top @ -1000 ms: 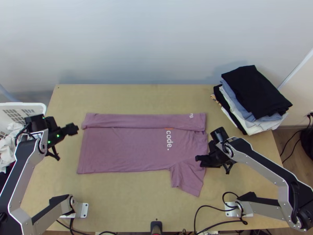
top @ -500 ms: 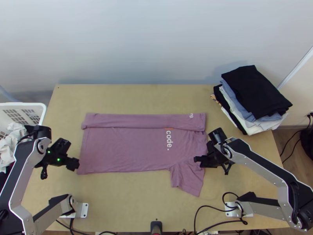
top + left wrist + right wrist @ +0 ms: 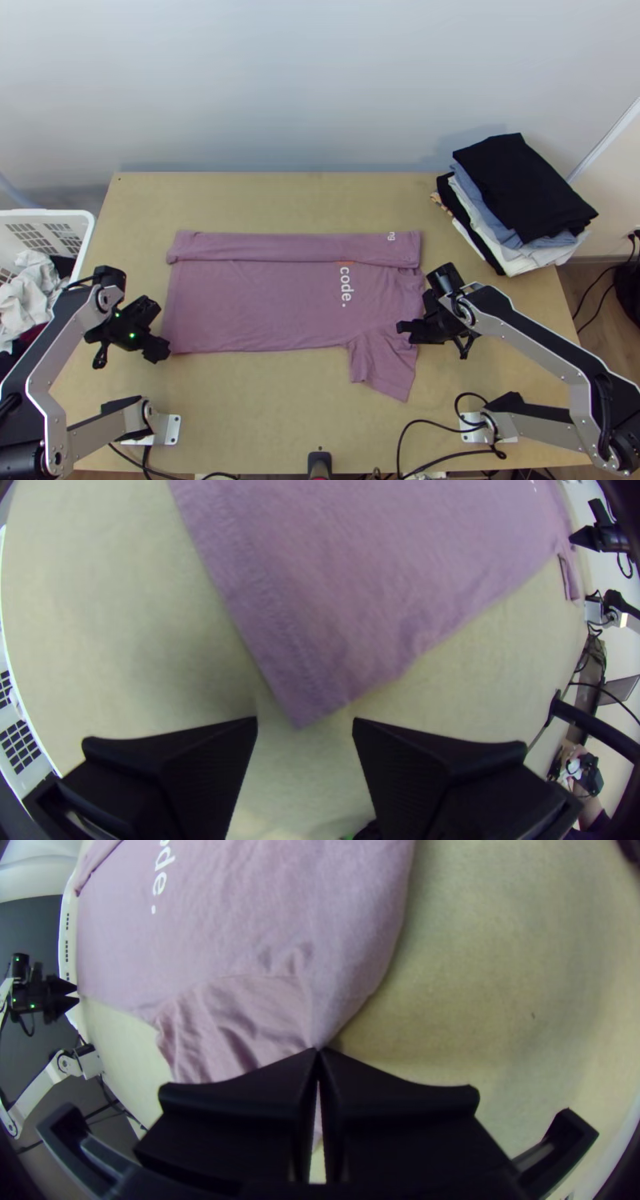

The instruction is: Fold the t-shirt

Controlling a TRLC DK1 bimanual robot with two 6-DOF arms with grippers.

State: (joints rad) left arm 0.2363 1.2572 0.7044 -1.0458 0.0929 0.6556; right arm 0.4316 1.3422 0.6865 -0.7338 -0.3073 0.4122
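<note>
T-shirt [image 3: 256, 304] on table [image 3: 264, 408], clothes pile [image 3: 520, 184] at back right, basket [image 3: 48, 214] left

Matt cloth t-shirt [image 3: 256, 304], wooden table [image 3: 256, 408]

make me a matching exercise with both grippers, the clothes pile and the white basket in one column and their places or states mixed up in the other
Column one:
1. left gripper
2. right gripper
3. clothes pile
4. white basket

Column two:
A. on the far right corner of the table
B. shut on the t-shirt
C. at the table's left edge
D. open, by a corner of the t-shirt

Right pairs: 1-D, 2-B, 3-A, 4-C
</note>
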